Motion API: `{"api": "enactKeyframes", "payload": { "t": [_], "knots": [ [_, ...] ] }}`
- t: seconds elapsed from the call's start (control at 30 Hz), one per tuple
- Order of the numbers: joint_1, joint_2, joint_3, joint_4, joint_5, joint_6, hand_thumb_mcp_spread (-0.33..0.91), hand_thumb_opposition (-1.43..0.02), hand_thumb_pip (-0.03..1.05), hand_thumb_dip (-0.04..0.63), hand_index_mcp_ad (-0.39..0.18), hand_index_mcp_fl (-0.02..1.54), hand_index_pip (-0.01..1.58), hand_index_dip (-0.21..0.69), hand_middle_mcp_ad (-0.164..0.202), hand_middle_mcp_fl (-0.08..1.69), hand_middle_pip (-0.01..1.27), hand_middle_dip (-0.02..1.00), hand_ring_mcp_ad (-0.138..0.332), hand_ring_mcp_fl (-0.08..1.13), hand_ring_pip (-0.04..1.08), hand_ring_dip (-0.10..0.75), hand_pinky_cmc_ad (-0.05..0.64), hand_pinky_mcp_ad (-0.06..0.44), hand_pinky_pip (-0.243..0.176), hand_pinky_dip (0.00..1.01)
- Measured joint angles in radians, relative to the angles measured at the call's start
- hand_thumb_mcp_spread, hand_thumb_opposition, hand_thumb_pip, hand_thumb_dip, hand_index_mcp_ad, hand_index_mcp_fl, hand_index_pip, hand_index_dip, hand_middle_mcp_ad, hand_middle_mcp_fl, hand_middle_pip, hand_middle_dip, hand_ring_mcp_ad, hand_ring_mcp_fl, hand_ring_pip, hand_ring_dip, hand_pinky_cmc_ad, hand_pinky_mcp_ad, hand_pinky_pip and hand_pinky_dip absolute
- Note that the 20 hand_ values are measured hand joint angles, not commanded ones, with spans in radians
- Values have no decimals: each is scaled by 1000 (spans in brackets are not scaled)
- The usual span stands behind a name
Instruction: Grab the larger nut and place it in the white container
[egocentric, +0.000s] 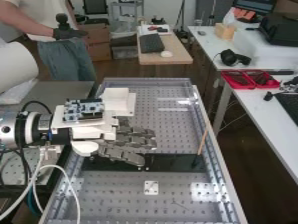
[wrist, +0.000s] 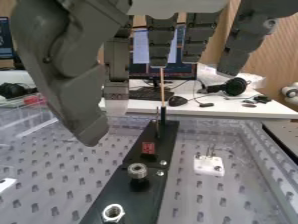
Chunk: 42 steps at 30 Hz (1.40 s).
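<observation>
Toward the worktop's (egocentric: 110, 192) arm-side edge, the silver nut (wrist: 112, 218), probably the larger, sits on the black strip (wrist: 145, 199). Over the worktop, the hand (egocentric: 136, 132) is loosely open and empty. Best pinch opposite flats squarely, then lift clear of the ridged knob (wrist: 138, 170) before crossing to the white box (egocentric: 118, 99), seemingly the container.

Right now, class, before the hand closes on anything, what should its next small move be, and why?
Probably lower the dark grey robotic hand slightly toward the silver metal hex nut on the long black board: its fingers are open and hold nothing, and the nut lies exposed, clear of them.
</observation>
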Motion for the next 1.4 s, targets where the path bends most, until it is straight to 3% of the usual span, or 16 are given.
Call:
{"api": "enactKeyframes", "payload": {
  "t": [0.17, 0.4, 0.87, 1.4],
  "knots": [
    [-11, -17, -32, 63, -10, -2, 342, -878, 721, 206, -213, 5, 1531, 110, 38, 2, 119, 206, 115, 0, 80, 96, 316, 265, -63, 380],
    [-17, -40, -43, 87, -13, -3, 340, -881, 750, 206, -211, 2, 1541, 110, 38, 2, 119, 206, 115, 0, 77, 96, 312, 265, -63, 380],
    [-22, -71, -50, 95, -25, -39, 332, -885, 756, 206, -211, 7, 1539, 101, 38, 2, 119, 206, 115, 0, 75, 103, 328, 265, -61, 415],
    [-30, -109, -35, 103, -31, -36, 337, -894, 770, 206, -211, 3, 1550, 93, 38, 2, 119, 206, 115, 2, 75, 103, 326, 265, -61, 429]
  ]
}}
